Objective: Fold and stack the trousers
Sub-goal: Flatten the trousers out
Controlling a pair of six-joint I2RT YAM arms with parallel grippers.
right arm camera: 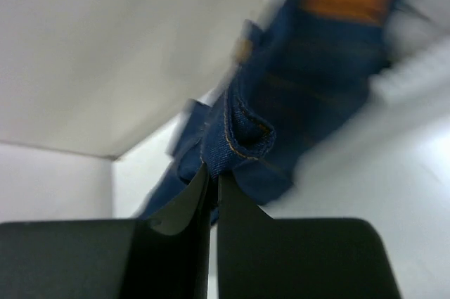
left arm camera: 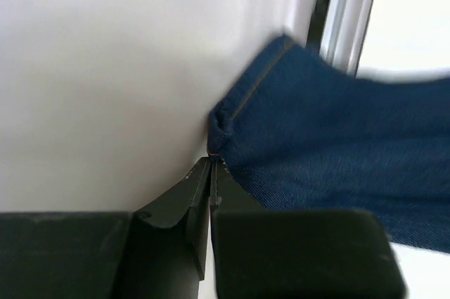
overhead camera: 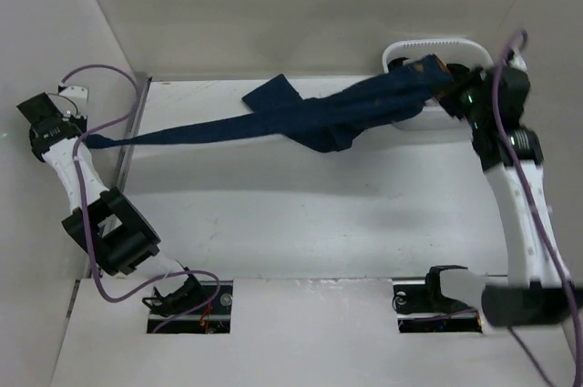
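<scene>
My left gripper point(left arm camera: 211, 165), at 9 o'clock of the table point(overhead camera: 273, 214), is fully closed on a leg hem of the trousers point(overhead camera: 310, 116). The trousers stretch toward 2 o'clock. There my right gripper point(right arm camera: 211, 172) is fully closed on denim near the waist, beside the white basket point(overhead camera: 428, 45).

The trousers point(overhead camera: 301, 118) are matt denim cloth with twill weave and tan stitching. My left gripper point(left arm camera: 211, 165) looks like smooth black plastic. The bench point(overhead camera: 319, 214) is smooth, matt white.
</scene>
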